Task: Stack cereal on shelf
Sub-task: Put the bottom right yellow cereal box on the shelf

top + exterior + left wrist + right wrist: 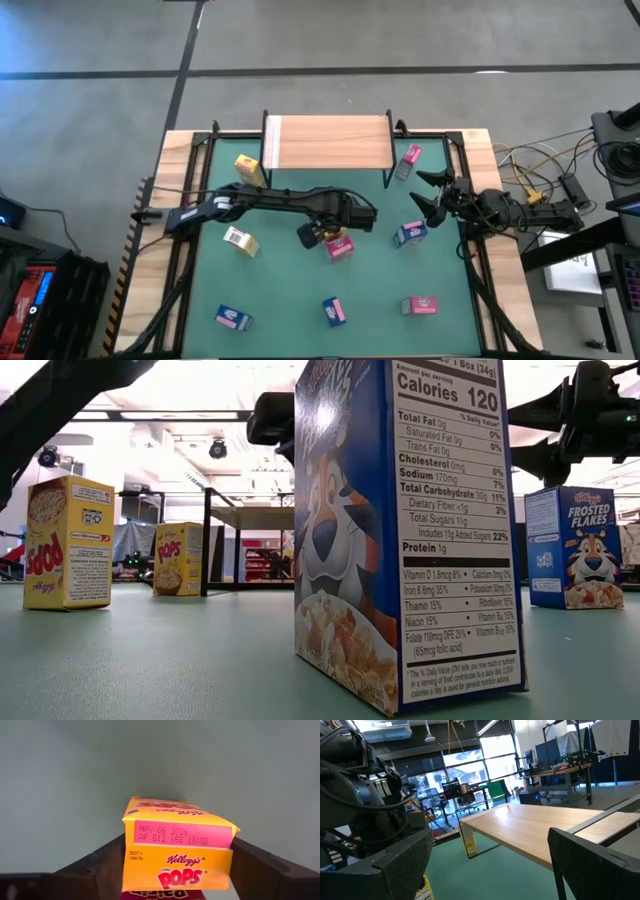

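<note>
No cereal boxes top the light wooden shelf [327, 141]; left gripper [175, 870] fingers clasp one yellow cardboard Pops box [177, 845] mid-counter; right gripper [432, 197] fingers wide.

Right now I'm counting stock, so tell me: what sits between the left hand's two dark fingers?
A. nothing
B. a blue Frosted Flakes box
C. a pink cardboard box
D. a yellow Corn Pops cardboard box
D: the left wrist view shows the yellow Corn Pops cardboard box between the left hand's dark fingers, above the green mat.

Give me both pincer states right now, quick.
Left pincer: closing on a yellow Corn Pops box; grip not confirmed.
Right pincer: open, empty, near the shelf.
</note>
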Available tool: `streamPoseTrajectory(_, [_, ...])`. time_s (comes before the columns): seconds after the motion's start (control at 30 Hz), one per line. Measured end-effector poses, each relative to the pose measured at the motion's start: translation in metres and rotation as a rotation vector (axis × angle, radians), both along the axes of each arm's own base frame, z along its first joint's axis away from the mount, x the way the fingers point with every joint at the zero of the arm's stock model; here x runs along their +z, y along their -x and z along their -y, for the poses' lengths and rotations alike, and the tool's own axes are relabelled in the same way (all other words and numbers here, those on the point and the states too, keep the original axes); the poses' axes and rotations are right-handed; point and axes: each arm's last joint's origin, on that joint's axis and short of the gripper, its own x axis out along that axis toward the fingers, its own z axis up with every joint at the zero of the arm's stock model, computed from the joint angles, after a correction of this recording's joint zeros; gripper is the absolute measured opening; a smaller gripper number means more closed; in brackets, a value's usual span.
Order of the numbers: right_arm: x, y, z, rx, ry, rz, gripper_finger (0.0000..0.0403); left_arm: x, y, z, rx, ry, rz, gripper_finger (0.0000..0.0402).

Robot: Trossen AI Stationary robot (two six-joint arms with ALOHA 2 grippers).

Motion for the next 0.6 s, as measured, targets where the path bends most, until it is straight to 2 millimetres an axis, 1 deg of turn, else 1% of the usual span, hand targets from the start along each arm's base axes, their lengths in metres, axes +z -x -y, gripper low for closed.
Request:
streamPoseTrajectory(0.1, [0.0, 0.0, 0.0, 0.0, 0.0, 0.0, 0.0384, 0.0, 0.001, 0.0, -0.044, -0.013, -0.019, 0.0255])
streamPoseTrajectory(0.23, [0.0, 0.0, 0.0, 0.0, 0.0, 0.0, 0.0384, 0.004, 0.006, -0.002, -0.102, -0.049, -0.055, 0.0267])
streamPoseTrajectory(0.37, [0.0, 0.0, 0.0, 0.0, 0.0, 0.0, 0.0384, 0.016, 0.014, -0.004, -0.17, -0.1, -0.088, 0.0273])
streamPoseTrajectory(0.6, [0.0, 0.0, 0.0, 0.0, 0.0, 0.0, 0.0384, 0.038, 0.023, -0.009, -0.288, -0.23, -0.082, 0.0269])
